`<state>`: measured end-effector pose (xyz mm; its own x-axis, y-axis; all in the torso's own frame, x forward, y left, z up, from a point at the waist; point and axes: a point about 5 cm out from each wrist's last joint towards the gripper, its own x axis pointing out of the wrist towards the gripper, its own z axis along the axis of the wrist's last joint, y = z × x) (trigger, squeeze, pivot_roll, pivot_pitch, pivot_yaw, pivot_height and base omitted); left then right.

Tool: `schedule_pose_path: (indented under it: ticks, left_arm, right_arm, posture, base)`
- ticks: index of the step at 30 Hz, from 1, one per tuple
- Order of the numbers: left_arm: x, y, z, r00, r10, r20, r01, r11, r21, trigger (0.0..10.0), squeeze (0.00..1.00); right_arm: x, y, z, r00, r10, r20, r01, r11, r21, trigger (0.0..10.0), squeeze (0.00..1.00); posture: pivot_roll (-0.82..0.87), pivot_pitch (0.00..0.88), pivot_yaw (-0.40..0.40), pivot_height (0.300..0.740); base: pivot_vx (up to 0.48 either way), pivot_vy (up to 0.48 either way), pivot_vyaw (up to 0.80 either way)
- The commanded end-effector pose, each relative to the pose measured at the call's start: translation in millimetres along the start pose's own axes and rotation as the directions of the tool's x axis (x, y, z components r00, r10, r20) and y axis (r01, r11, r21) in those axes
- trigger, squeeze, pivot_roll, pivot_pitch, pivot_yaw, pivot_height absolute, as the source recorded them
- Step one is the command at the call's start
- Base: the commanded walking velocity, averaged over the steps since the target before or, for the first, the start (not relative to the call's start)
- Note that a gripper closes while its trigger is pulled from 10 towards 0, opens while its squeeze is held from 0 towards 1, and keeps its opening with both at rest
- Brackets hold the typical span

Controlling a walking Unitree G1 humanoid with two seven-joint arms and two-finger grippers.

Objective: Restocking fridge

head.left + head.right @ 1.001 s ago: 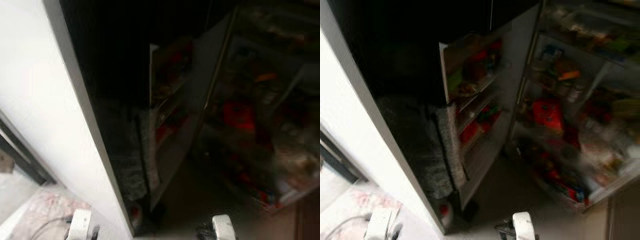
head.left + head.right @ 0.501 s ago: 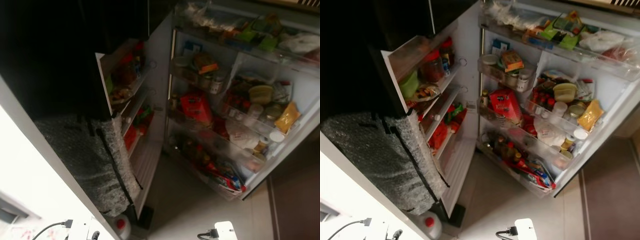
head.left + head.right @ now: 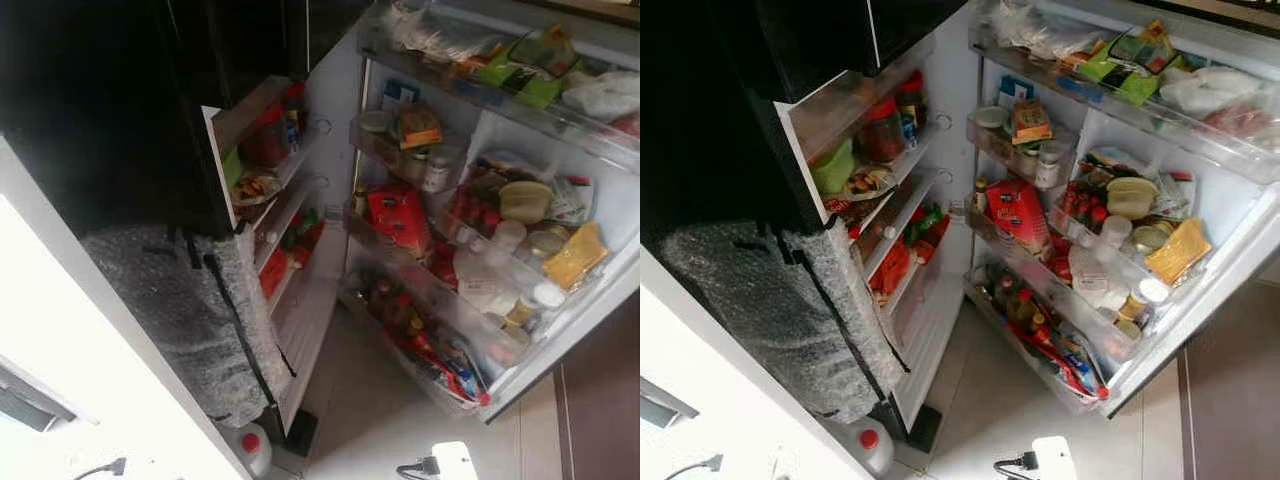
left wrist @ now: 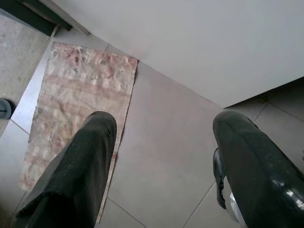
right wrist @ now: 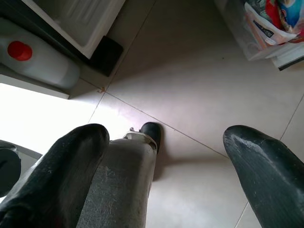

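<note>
The fridge (image 3: pixel 1240 240) is seen from above with its door (image 3: pixel 890 190) swung fully open to the right. The outer face of the fridge body is partly covered with bubble wrap (image 3: pixel 770 310). Jars and packets are carried in the door racks. A white jug with a red cap (image 3: pixel 868 445) stands on the floor just beside the near foot of the fridge body. To the right, the door racks are packed: a red carton (image 3: pixel 1018 212) sits in a middle rack, a yellow packet (image 3: pixel 1175 250) lies farther right, and bottles fill the bottom bin.

The left tool (image 4: pixel 161 156) hangs over a tiled floor beside a patterned rug (image 4: pixel 76 104), fingers spread wide and empty. The right tool (image 5: pixel 161 156) hangs above the floor tiles near the jug, fingers likewise spread wide with nothing held.

The step in hand is judged to be approach and survey: the fridge is open, but no item for stocking is carried. The next move calls for an item to be fetched and a free gap to be located, since little spare room is seen on the shelves.
</note>
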<state>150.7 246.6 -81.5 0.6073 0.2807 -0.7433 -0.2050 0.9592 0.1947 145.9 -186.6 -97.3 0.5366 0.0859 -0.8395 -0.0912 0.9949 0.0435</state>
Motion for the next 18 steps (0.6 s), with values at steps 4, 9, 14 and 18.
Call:
schedule_pose_path:
  ticks: [4,9,14,18]
  left_arm:
    - [-2.2,3.1,-9.6,0.999,0.013,-0.044,-0.013,1.0,0.0,10.0,0.0]
    - [-2.1,2.7,-9.3,0.999,0.015,-0.043,-0.016,1.0,-0.004,10.0,0.0]
    - [-1.1,0.2,-5.6,0.999,0.012,-0.032,-0.013,1.0,-0.005,10.0,0.0]
    - [-0.6,-0.5,-3.7,1.0,0.011,-0.024,-0.011,1.0,-0.002,10.0,0.0]
  right_arm:
    - [-1.1,-3.2,-4.5,0.998,-0.058,-0.011,0.059,0.997,0.051,10.0,0.0]
    - [-1.9,-4.4,-7.1,0.994,-0.107,-0.005,0.106,0.982,0.154,10.0,0.0]
    - [-3.7,-8.2,-12.3,0.974,-0.225,-0.028,0.224,0.935,0.276,10.0,0.0]
    - [-5.4,-10.6,-14.5,0.946,-0.321,-0.039,0.314,0.883,0.35,10.0,0.0]
  posture:
    - [-0.05,0.025,0.039,0.74]
    - [-0.06,0.026,0.037,0.74]
    - [-0.06,0.027,0.036,0.74]
    - [-0.07,0.028,0.039,0.74]
  base:
    - [0.0,0.0,0.0]
    - [0.0,0.0,0.0]
    - [0.0,0.0,0.0]
    - [0.0,0.0,0.0]
